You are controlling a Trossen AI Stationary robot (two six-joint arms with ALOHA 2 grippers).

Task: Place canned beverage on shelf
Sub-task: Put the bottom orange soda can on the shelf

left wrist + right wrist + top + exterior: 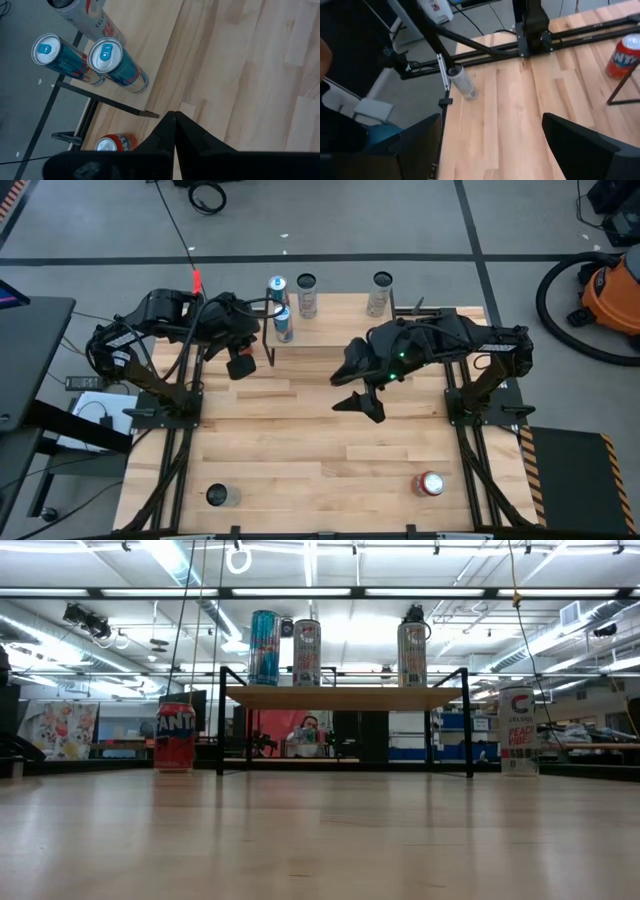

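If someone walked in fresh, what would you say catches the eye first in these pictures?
Most striking is the shelf at the table's far edge, three tall cans lined up on top in the low view. Next come the two dark arms over the table's middle: the left gripper shut beside the shelf's left end, the right gripper open. A red Fanta can and a pale can wait near the front edge.

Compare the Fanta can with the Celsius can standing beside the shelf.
The Fanta can is red; the Celsius can is white. In the low view the Fanta can stands left of the shelf, the Celsius can right of it and looking taller. Both stand upright on the tabletop, not on the shelf.
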